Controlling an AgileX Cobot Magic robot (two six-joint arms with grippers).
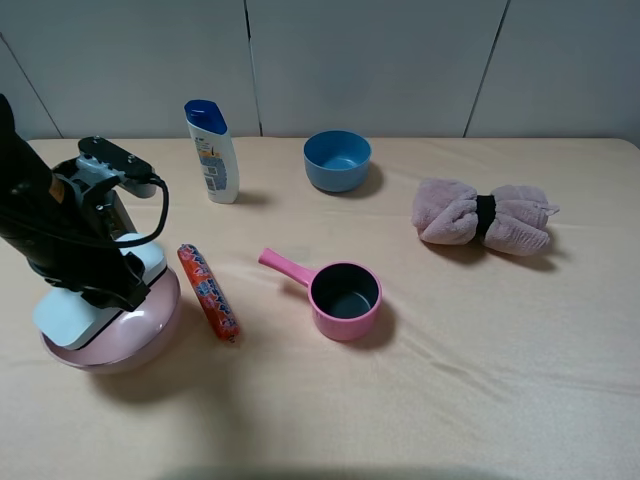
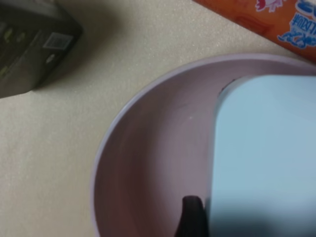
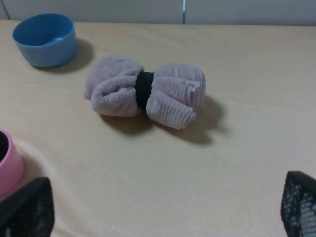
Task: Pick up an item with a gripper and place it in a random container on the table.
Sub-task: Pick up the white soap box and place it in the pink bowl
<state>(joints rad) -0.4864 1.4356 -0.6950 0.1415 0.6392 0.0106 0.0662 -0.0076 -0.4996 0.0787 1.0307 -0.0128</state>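
The item, a flat white case (image 1: 68, 312), lies slanted inside the container, a wide pale-pink bowl (image 1: 135, 338), at the left of the table (image 1: 450, 380). My left gripper (image 1: 124, 278) reaches down into the bowl and holds the case. In the left wrist view one dark fingertip (image 2: 191, 213) presses against the edge of the case (image 2: 264, 158) above the bowl's inner wall (image 2: 143, 163); the other finger is hidden. My right gripper (image 3: 163, 217) does not show in the high view. Its fingers stand wide apart and open over bare cloth.
A red sausage tube (image 1: 208, 292) lies just right of the bowl. A pink saucepan (image 1: 345, 298) sits mid-table, with a blue bowl (image 1: 337, 160) and a shampoo bottle (image 1: 213, 152) behind. A rolled pink towel (image 1: 485, 215) lies at the right. A dark box (image 2: 29, 49) stands near the bowl.
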